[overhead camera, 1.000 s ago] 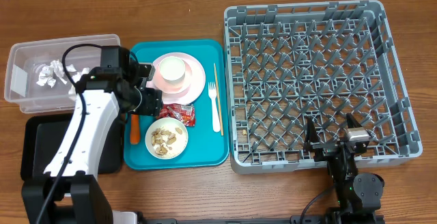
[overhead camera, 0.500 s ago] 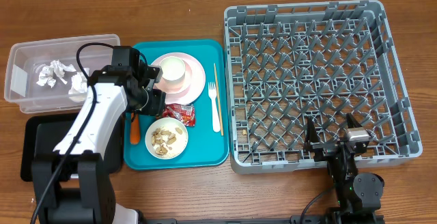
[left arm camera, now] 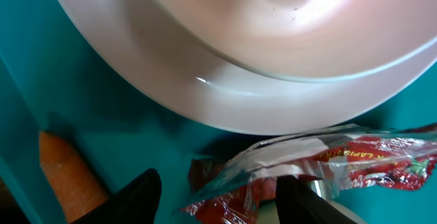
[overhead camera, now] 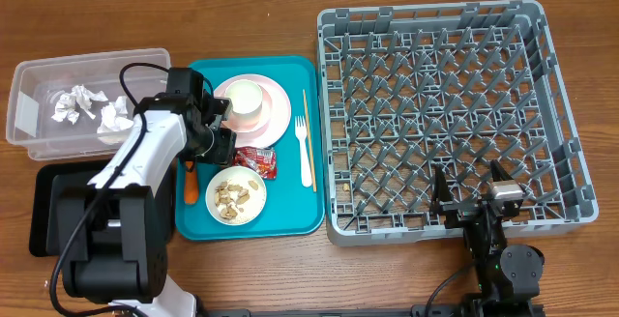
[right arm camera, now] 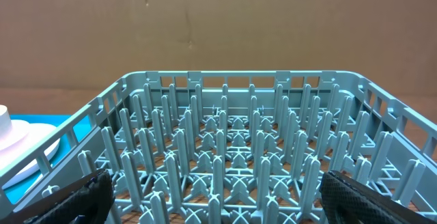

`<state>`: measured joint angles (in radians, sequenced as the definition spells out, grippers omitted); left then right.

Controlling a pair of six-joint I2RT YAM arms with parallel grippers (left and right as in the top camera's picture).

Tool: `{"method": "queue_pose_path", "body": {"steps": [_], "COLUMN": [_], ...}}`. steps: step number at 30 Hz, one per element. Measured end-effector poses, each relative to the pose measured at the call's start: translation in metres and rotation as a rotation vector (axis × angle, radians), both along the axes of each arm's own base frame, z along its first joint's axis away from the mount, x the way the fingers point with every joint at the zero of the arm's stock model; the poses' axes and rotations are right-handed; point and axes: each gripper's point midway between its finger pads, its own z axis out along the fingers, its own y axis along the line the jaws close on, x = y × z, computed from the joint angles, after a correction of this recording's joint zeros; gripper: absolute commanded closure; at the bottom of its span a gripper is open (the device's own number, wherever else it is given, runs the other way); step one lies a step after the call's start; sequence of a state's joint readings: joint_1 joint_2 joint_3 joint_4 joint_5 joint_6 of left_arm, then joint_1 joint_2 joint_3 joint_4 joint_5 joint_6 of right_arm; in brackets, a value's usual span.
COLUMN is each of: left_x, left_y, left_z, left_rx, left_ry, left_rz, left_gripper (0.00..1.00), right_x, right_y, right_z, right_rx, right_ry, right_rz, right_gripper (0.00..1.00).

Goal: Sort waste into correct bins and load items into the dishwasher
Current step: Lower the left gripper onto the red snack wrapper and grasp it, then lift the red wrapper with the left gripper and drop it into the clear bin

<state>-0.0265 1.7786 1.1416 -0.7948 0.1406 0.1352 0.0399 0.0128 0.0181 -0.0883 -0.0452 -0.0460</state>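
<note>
The left arm's long glossy white shell is running between chunky black joint housings, with a thin black cable looping out behind them. Its squat black elbow joint is raised over the near left part of the tabletop. The left pincer is showing two blunt matte-black fingertips. The right arm, black all over, is carrying a small silver-grey block. The right pincer is ending in finely pebbled black fingers, and a second black cable is trailing beside its base.
</note>
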Motion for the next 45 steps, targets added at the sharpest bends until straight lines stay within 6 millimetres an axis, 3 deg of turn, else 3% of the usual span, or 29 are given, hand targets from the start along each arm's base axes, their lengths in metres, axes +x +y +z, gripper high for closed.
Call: {"method": "queue_pose_path", "body": {"steps": [4, 7, 12, 27, 30, 34, 39, 45], "left_x": [0.000, 0.000, 0.000, -0.008, 0.000, 0.019, 0.028, 0.036], "left_y": [0.001, 0.001, 0.001, 0.001, 0.001, 0.000, 0.001, 0.023], "left_z": [-0.002, -0.003, -0.003, 0.000, 0.014, 0.047, 0.087, 0.129], "left_rx": [0.003, 0.004, 0.005, 0.006, 0.006, 0.005, 0.009, 0.094], "left_ry": [0.004, 0.005, 0.005, 0.045, 0.038, -0.005, -0.018, -0.051], "left_rz": [0.000, -0.001, -0.005, -0.006, -0.006, -0.006, -0.005, 0.092], "left_gripper": [0.52, 0.60, 0.96, 0.96, 0.96, 0.96, 0.96, 0.96], "right_x": [0.000, 0.000, 0.000, 0.000, 0.000, 0.000, 0.000, 0.000], "right_y": [0.000, 0.000, 0.000, 0.000, 0.000, 0.000, 0.000, 0.000], "right_z": [0.000, 0.000, 0.000, 0.000, 0.000, 0.000, 0.000, 0.000], "right_rx": [0.000, 0.000, 0.000, 0.000, 0.000, 0.000, 0.000, 0.000], "right_ry": [0.000, 0.001, 0.000, 0.000, 0.000, 0.000, 0.000, 0.000], "right_rz": [0.000, 0.000, 0.000, 0.000, 0.000, 0.000, 0.000, 0.000], "right_gripper": [0.00, 0.00, 0.00, 0.00, 0.00, 0.00, 0.00, 0.00]}}
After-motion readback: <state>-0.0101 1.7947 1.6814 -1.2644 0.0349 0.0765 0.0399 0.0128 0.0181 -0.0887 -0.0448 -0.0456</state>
